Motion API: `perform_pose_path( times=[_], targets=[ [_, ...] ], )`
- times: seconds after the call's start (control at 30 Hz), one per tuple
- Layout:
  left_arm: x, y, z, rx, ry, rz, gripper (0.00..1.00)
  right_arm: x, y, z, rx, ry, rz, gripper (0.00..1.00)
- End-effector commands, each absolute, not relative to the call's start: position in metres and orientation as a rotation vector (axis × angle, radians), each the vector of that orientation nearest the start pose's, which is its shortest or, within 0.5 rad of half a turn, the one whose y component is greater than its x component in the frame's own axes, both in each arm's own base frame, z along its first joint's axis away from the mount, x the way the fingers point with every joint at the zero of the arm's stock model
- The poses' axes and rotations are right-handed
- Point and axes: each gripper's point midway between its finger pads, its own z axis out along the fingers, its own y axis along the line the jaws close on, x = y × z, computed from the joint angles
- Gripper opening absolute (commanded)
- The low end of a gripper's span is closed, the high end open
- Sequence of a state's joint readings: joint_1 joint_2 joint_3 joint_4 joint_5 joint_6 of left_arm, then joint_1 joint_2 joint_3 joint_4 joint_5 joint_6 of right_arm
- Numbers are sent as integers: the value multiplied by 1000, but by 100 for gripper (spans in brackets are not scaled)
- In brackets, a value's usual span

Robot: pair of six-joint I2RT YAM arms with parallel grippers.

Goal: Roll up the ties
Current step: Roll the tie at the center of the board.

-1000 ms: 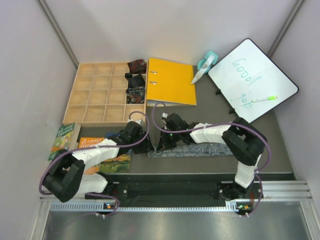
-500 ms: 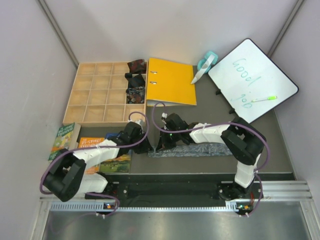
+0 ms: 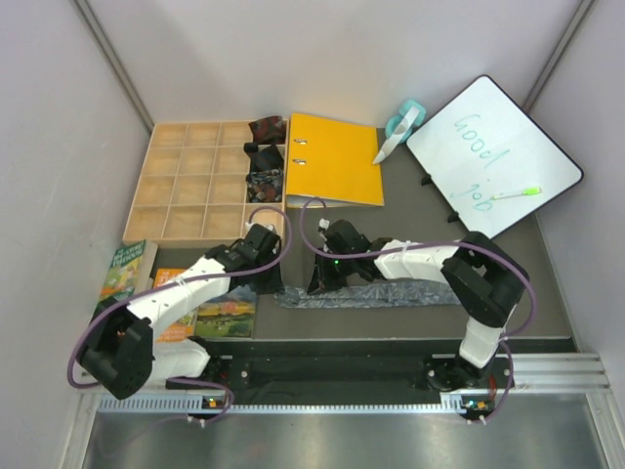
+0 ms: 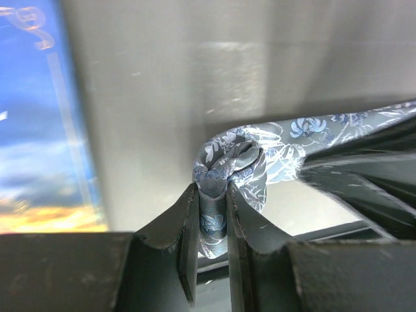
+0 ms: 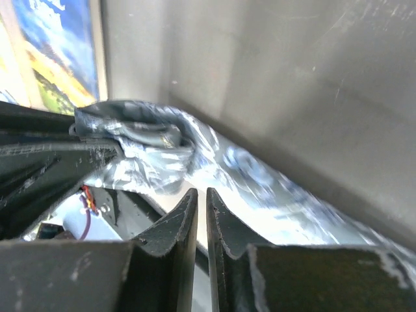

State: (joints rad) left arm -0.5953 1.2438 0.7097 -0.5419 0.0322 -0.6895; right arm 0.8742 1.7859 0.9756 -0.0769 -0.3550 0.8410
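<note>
One left tool (image 4: 211, 195): was clamped on the curled end of the grey-blue tie (image 4: 260, 153).
Tabletop (image 4: 195, 78): carried the remaining length, running rightward.
Right tool (image 5: 201, 198): nearly together, empty, beside the curl.
Roll: likely wanted tension, edges square.

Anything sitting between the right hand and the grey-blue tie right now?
Nothing visible. The right hand sits right at the tie, jaws nearly together and empty, no object between. The left hand pinches the tie's rolled end beside it.
</note>
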Motion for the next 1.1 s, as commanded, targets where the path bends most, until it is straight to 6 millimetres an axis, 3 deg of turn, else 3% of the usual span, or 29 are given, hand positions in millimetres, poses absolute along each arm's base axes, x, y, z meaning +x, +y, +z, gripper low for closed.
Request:
perform_pose_path(
  times=[0.0, 0.33, 0.6, 0.83, 1.07],
  targets=[
    [200, -153, 71, -68, 2742, -281, 16, 203, 370, 73, -220, 2668, 1080, 12],
    [207, -141, 70, -30, 2775, -82, 15, 207, 340, 82, -170, 2645, 1033, 12],
    [209, -136, 64, 11, 2768, 68, 13, 216, 299, 69, -79, 2645, 958, 12],
    [212, -144, 67, 81, 2739, 182, 12, 220, 273, 58, -20, 2645, 906, 12],
    [215, -155, 69, 125, 2722, 246, 12, 224, 261, 59, 16, 2611, 882, 12]
  ],
)
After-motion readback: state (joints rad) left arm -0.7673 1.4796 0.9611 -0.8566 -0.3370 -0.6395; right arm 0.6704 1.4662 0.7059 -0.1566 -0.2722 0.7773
